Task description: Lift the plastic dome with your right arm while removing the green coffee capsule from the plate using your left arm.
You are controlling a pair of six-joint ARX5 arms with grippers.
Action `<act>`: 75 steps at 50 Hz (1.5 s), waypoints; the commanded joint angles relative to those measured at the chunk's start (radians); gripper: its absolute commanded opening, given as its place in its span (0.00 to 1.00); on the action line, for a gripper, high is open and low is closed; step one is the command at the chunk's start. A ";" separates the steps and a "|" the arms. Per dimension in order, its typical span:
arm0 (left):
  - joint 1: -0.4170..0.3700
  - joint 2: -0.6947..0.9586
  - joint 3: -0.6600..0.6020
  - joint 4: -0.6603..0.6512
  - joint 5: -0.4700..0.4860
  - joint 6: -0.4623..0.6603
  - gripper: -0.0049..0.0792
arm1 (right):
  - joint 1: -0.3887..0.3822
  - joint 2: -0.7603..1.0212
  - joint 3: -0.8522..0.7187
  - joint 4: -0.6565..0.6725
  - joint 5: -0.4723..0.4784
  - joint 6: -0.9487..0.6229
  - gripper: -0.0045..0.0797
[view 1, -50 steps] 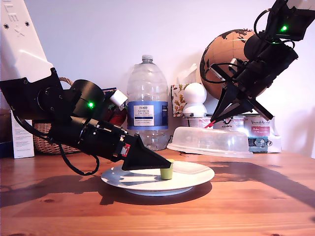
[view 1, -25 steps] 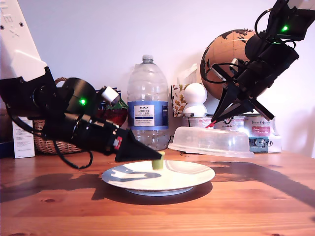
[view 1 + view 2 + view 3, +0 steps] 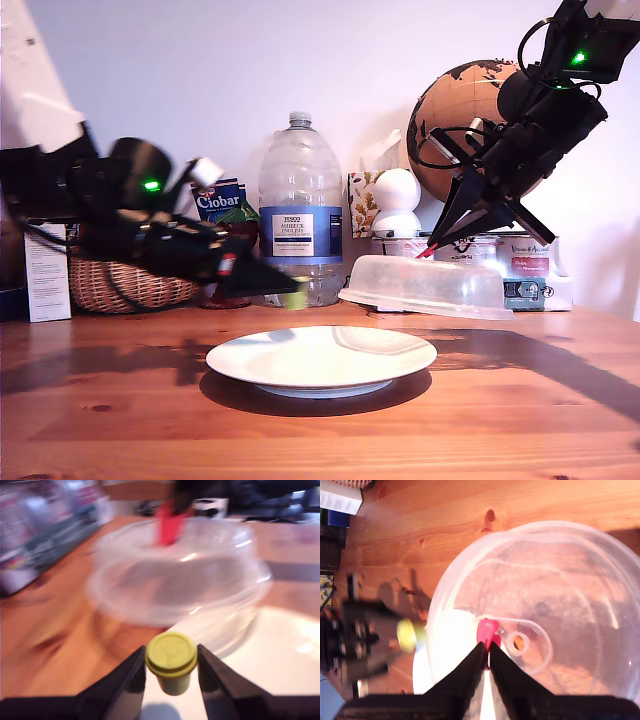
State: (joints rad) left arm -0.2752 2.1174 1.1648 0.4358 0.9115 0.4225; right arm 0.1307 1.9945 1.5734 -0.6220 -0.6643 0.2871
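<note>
At the exterior view's left, my first gripper [image 3: 292, 294] pinches the green coffee capsule [image 3: 294, 297] above the plate [image 3: 321, 360]; at right, my second gripper [image 3: 430, 249] clamps the plastic dome's [image 3: 428, 287] red tab [image 3: 487, 631], dome aloft.

Both arms are mostly black. The first arm [image 3: 140, 215] is motion-blurred in the exterior view; it shows a rounded black joint housing carrying a small green light [image 3: 152, 185], a white knob [image 3: 207, 170], a small red mark [image 3: 226, 264] on its body, black cables looping beneath it, and a white upper link rising at the exterior view's left. Its end effector [image 3: 171, 672] has two black, wedge-shaped fingers [image 3: 125, 680]. The second arm [image 3: 545, 110] also bears a green light [image 3: 577, 58], with black cables curling beside it. Its end effector [image 3: 487, 657] ends in two long, thin, pointed black fingers [image 3: 467, 672].
</note>
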 commanded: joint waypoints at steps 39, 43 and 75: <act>0.162 0.008 -0.005 -0.221 -0.189 0.076 0.30 | 0.144 -0.023 0.013 0.011 -0.043 0.008 0.04; 0.172 0.008 -0.005 -0.230 -0.189 0.080 0.30 | 0.172 -0.023 0.013 0.009 -0.040 0.007 0.04; 0.201 0.008 -0.005 -0.227 -0.187 0.080 0.30 | 0.323 -0.023 0.013 -0.086 0.151 -0.076 0.04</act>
State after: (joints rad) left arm -0.0780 2.1155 1.1652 0.2134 0.7319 0.4976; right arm 0.4477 1.9945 1.5734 -0.7094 -0.5259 0.2260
